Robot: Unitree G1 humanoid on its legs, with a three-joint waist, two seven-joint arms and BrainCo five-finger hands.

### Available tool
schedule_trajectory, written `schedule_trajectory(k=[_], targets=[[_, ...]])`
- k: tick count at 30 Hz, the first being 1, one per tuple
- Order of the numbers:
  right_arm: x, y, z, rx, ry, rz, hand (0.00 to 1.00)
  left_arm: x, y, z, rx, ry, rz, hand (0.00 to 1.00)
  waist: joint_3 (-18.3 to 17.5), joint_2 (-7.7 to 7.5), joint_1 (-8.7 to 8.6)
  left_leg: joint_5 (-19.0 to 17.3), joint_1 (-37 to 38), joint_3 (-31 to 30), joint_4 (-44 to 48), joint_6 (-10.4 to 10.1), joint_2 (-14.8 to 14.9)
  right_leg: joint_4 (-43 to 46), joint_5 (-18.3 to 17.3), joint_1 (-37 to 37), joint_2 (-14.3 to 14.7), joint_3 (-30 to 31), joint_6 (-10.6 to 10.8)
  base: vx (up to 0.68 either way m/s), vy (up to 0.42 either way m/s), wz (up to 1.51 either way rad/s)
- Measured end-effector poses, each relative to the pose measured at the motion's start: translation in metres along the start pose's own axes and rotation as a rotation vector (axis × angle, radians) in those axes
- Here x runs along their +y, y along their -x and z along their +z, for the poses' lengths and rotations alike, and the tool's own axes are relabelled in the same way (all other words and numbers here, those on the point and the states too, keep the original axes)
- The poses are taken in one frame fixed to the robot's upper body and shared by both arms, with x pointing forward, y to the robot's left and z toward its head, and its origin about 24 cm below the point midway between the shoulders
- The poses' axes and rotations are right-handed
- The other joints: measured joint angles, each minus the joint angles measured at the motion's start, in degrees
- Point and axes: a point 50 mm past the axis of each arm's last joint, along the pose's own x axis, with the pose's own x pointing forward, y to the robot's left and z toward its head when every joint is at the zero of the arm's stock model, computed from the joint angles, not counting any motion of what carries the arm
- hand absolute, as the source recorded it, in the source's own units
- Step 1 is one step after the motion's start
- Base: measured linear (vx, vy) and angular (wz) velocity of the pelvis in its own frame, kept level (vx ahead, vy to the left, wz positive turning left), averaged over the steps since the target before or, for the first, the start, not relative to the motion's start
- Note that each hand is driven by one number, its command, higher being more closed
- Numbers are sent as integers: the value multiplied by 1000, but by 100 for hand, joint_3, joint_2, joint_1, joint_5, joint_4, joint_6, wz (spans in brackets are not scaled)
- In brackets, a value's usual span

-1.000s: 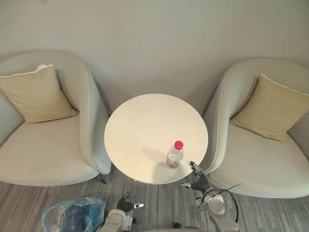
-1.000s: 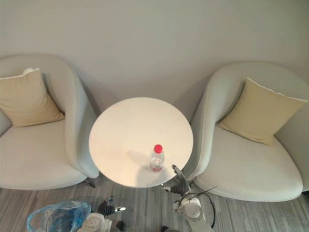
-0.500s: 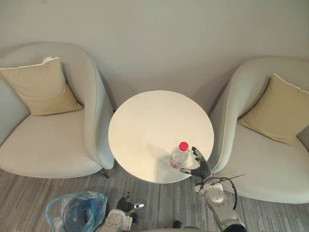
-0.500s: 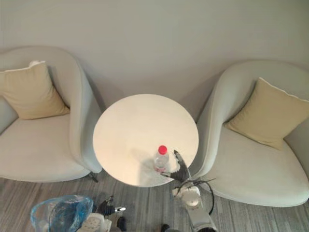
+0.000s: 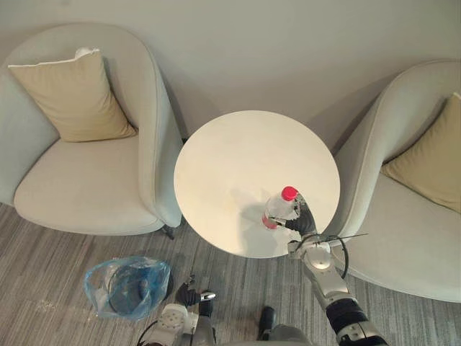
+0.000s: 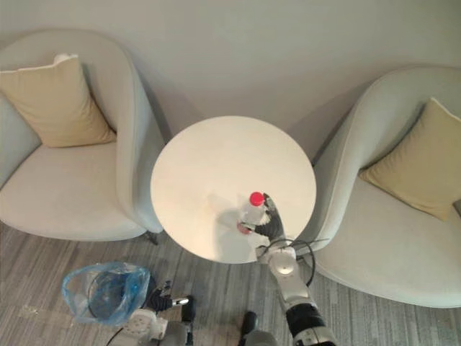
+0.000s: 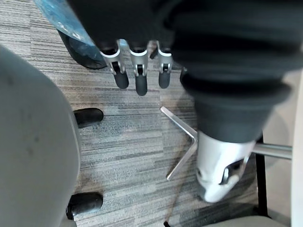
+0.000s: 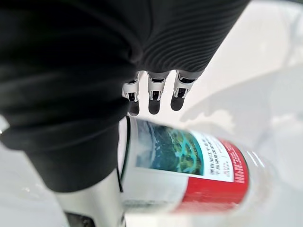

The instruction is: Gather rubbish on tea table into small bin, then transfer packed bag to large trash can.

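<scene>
A clear plastic bottle [image 5: 279,210] with a red cap stands upright on the round white table [image 5: 238,155], close to the table's edge nearest the robot and toward its right side. The right hand [image 5: 302,220] has reached over that edge and sits right against the bottle. Its fingers [image 8: 152,98] are stretched out straight past the label and the thumb is on the other side, so the bottle sits in the gap without being clasped.

The left hand [image 7: 138,78] hangs low over the grey striped carpet [image 5: 43,288], off the table's near edge toward the robot's left, with its fingers loose and holding nothing. Further out from the table on that same side, the small bin [image 5: 127,287], lined with a blue plastic bag, stands on the carpet.

A pale armchair [image 5: 86,184] flanks the table on the robot's left, and another armchair [image 5: 403,245] flanks it on the right. Each has a tan cushion [image 5: 75,97] propped against its back.
</scene>
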Motion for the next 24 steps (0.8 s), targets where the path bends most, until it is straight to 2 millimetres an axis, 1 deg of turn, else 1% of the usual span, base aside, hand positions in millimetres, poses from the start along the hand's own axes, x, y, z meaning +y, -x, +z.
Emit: schedule_trajectory(k=[3, 6, 7, 9, 11, 13, 16, 19, 21, 24], targets=[[4, -4, 3, -3, -33, 3, 100, 0, -1, 3, -15, 0, 0, 0, 57, 8, 34, 6, -68, -74, 6, 8, -21, -1, 0, -24, -14, -60, 0, 20, 15, 14], [11, -13, 13, -29, -28, 34, 100, 1, -2, 8, -32, -1, 3, 0, 184, 2, 39, 6, -129, -135, 44, 8, -36, 0, 0, -39, -24, -89, 0, 12, 12, 12], [12, -17, 18, -43, -28, 42, 100, 1, -3, 11, -42, -1, 3, 0, 255, -3, 53, 6, -131, -153, 57, 9, -39, 3, 0, -28, -27, -105, 0, 6, 7, 7], [14, -19, 23, -56, -27, 54, 100, 1, -3, 15, -58, -1, 4, 0, 336, 3, 98, 6, -142, -164, 59, 8, -39, 6, 0, -30, -28, -122, 0, -2, 6, 5], [15, -20, 23, -54, -36, 54, 100, 2, -4, 18, -67, -2, 7, 0, 383, 6, 154, 6, -147, -166, 60, 9, -45, 9, 0, -33, -35, -125, 0, 0, 0, 0], [15, -19, 22, -50, -35, 57, 100, 2, -5, 19, -72, -2, 12, 0, 417, 4, 171, 6, -150, -169, 60, 9, -49, 19, -1, -35, -42, -125, 1, 0, 0, 0], [16, -19, 23, -53, -43, 58, 100, 2, -5, 20, -74, -3, 19, 0, 431, 5, 170, 5, -174, -164, 61, 9, -54, 55, -3, -86, -56, -100, 4, 0, 4, -1], [14, -15, 28, -85, -54, 54, 100, 2, -5, 20, -74, -4, 21, 0, 432, 5, 166, 4, -174, -155, 65, 9, -51, 111, -11, -123, -62, -33, 15, -1, 4, -1], [13, -6, 36, -141, -72, 55, 100, 2, -5, 21, -75, -5, 21, 0, 431, 4, 152, 1, -157, -127, 66, 8, -50, 119, -17, -126, -66, 23, 25, -3, 9, -6], [12, 3, 42, -182, -77, 63, 100, 2, -5, 21, -75, -6, 20, 0, 428, 0, 139, -5, -111, -73, 66, 6, -47, 158, -40, -126, -73, 121, 59, -14, 6, -11]])
